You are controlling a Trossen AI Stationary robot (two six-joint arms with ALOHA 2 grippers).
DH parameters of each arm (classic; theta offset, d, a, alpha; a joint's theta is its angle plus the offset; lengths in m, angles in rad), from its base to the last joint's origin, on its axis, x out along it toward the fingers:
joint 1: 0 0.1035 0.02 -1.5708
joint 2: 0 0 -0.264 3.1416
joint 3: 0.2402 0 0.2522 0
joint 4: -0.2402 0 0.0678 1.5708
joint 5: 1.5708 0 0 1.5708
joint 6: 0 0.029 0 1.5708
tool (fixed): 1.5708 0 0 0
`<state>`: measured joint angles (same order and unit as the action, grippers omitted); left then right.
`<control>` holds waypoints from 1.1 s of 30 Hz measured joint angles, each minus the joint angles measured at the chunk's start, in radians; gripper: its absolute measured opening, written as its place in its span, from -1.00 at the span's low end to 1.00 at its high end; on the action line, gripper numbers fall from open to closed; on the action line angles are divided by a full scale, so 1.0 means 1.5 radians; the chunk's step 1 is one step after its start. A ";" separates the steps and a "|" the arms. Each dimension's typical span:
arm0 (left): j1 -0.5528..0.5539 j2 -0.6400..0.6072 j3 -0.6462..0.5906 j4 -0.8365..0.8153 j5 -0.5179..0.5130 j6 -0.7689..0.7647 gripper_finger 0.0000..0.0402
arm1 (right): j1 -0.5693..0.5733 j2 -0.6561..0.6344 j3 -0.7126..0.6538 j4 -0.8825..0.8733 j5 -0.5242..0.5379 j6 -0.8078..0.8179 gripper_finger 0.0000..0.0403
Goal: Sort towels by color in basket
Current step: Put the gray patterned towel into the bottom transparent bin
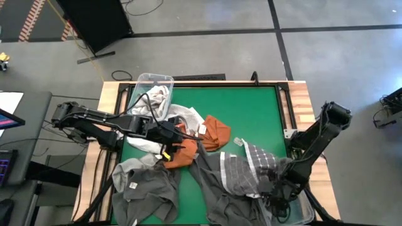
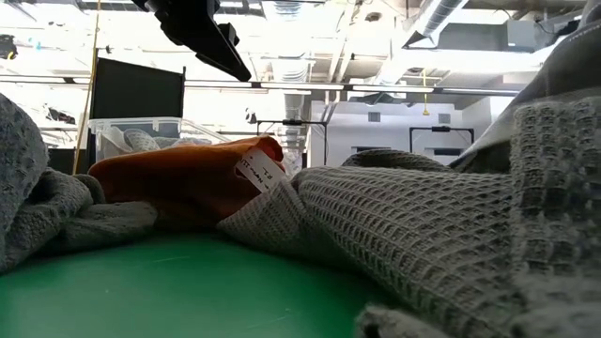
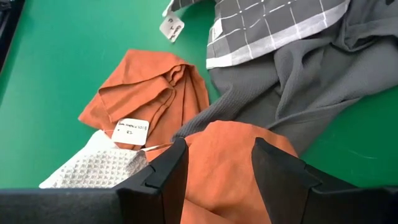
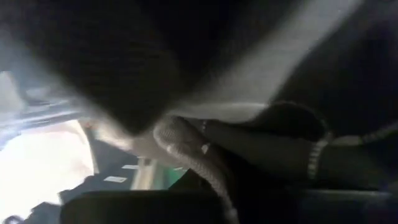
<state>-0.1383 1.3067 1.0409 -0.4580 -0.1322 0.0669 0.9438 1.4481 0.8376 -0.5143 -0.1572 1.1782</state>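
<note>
Left jaws (image 3: 217, 165): parted over crumpled rust towel (image 3: 227, 168) | right jaws (image 1: 271, 188): state unclear, amid waffle-weave greys

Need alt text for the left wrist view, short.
The left gripper, jaws open, hovers over a rust orange towel on the green table. Beyond lie a second orange towel, a dark grey towel and a grid-lined dark towel.

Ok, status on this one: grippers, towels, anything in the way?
Left gripper open over rust orange cloth towel mid-table. Right gripper low at dark grey grid-lined towel, near edge. Clear plastic basket at far edge; nothing blocking.
</note>
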 joint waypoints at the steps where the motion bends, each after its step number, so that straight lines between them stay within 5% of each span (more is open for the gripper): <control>1: 0.000 0.000 0.000 0.000 0.000 0.000 -0.17 | -0.003 0.000 -0.001 -0.001 -0.001 0.000 -0.81; 18: 0.000 0.000 0.000 0.000 0.000 0.000 -0.17 | -0.016 -0.147 -0.001 -0.001 0.007 0.052 0.03; 26: 0.000 0.000 0.000 0.000 0.000 0.000 -0.17 | -0.017 -0.260 -0.001 -0.018 0.061 0.027 0.07; 33: 0.000 0.000 0.000 0.000 0.000 0.000 -0.17 | -0.071 -0.330 0.024 -0.022 0.132 -0.132 0.07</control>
<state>-0.1382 1.3069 1.0409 -0.4580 -0.1322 0.0669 0.8371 0.9528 0.8738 -0.5474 0.0415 0.9800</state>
